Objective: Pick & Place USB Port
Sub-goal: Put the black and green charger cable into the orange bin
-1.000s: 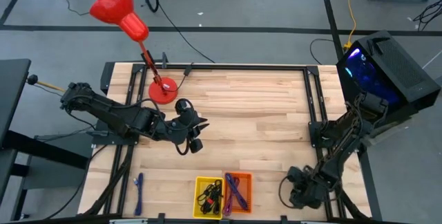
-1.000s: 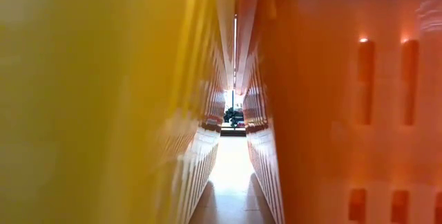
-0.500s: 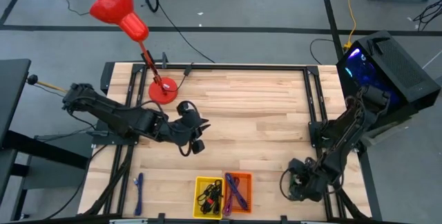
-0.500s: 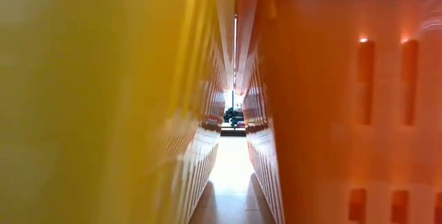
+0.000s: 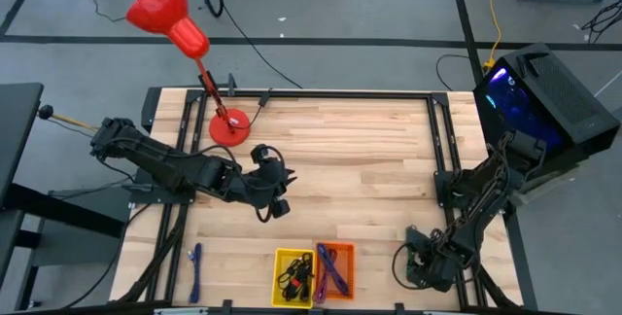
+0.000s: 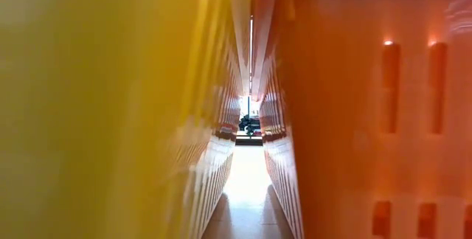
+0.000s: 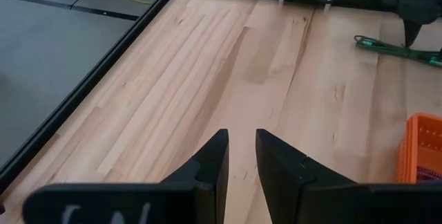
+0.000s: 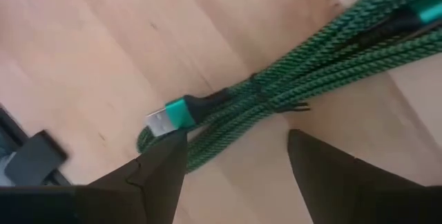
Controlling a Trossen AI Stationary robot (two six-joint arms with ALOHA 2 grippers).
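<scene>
A green braided USB cable [image 8: 297,79], coiled into a bundle, lies flat on the wooden table near its near right corner. Its silver plug with a teal collar [image 8: 164,118] points out of the bundle. My right gripper [image 8: 235,137] [image 5: 420,268] hovers over it, pointing down and open, with one finger on each side of the bundle. One fingertip [image 8: 173,144] is right beside the plug. The same cable [image 7: 394,48] shows far off in the left wrist view. My left gripper [image 7: 240,144] [image 5: 276,205] is over bare wood at mid-table, its fingers a narrow gap apart and holding nothing.
A yellow bin [image 5: 279,257] with dark cables and an orange bin [image 5: 345,250] with a purple cable stand at the near edge and block the low view [image 6: 110,106]. A blue cable [image 5: 194,258] lies near left. A red lamp's base [image 5: 229,125] stands far left.
My left gripper has crept slightly toward the near edge and the table's right. My right arm has shifted a little over the green cable, with its fingers staying apart.
</scene>
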